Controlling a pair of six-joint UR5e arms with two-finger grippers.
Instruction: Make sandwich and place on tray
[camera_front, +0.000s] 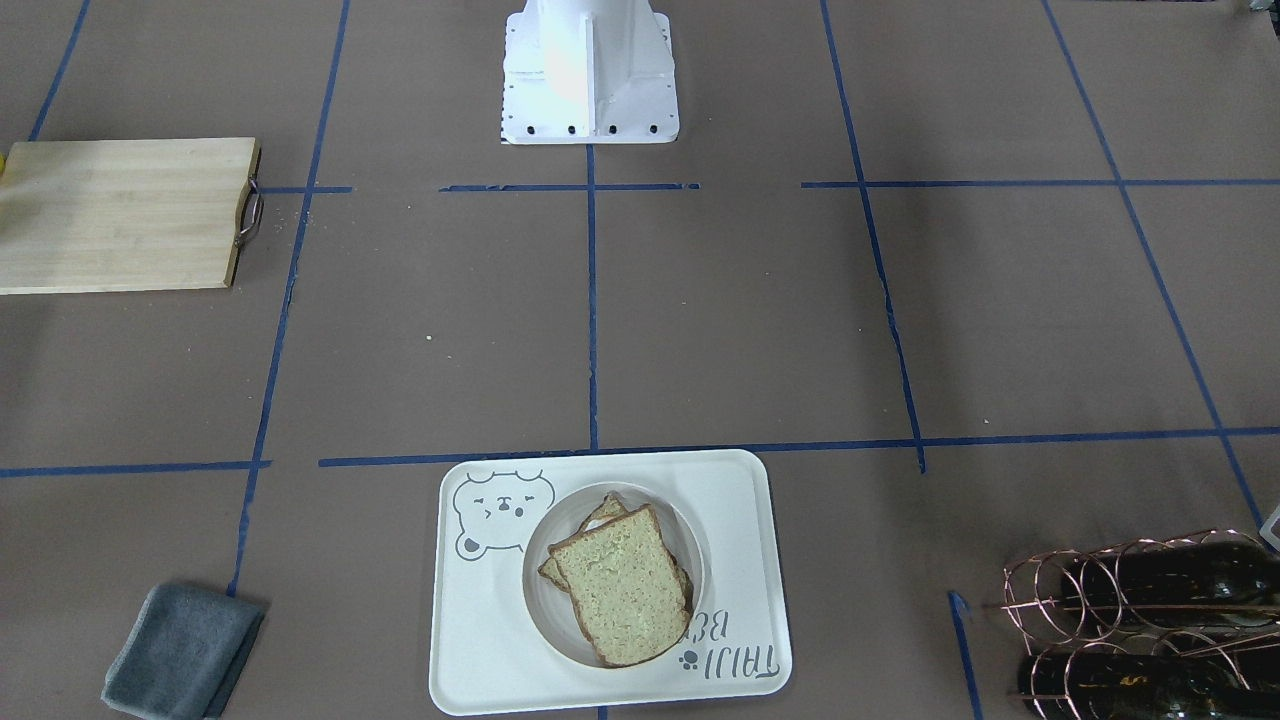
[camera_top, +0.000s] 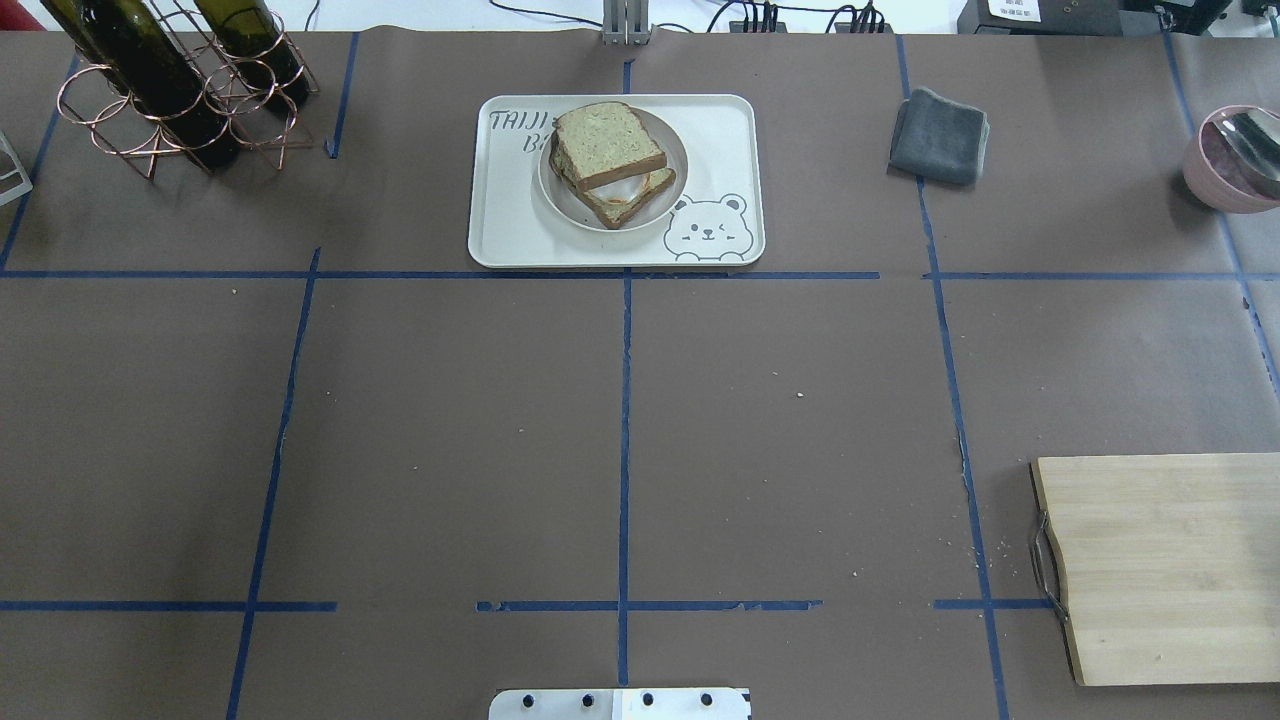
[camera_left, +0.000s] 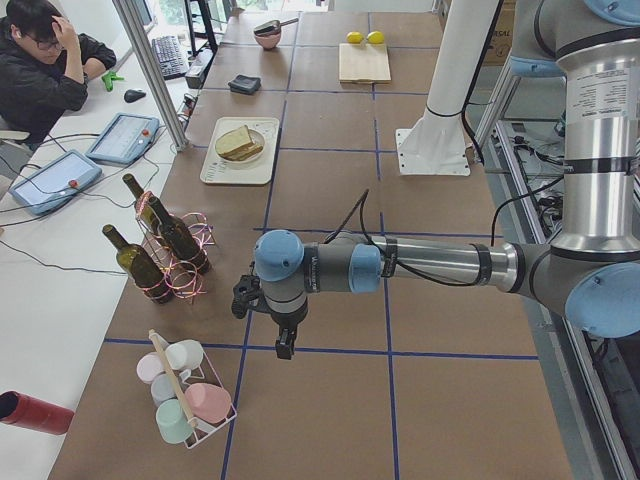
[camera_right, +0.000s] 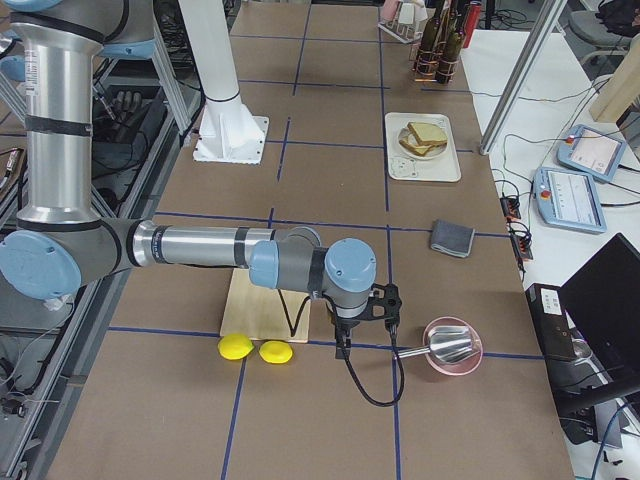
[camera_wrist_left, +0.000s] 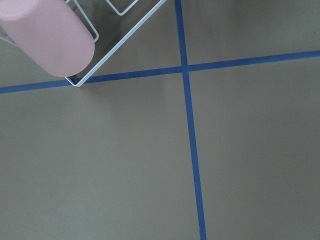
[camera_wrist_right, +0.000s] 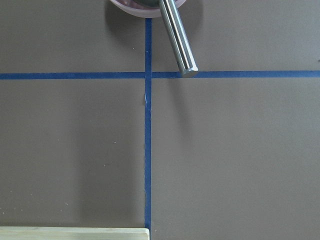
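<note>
The sandwich is stacked on a small round white dish that stands on the cream bear tray. Two bread slices lie askew, and the egg peeks out between them. The sandwich also shows in the overhead view on the tray, and in both side views. My left gripper hangs over bare table near the cup rack, far from the tray. My right gripper hangs near the pink bowl. I cannot tell whether either is open or shut.
A wooden cutting board lies on the robot's right. A grey cloth lies right of the tray. Wine bottles in a copper rack stand at the far left. A pink bowl with a ladle, two lemons and a cup rack sit near the arms.
</note>
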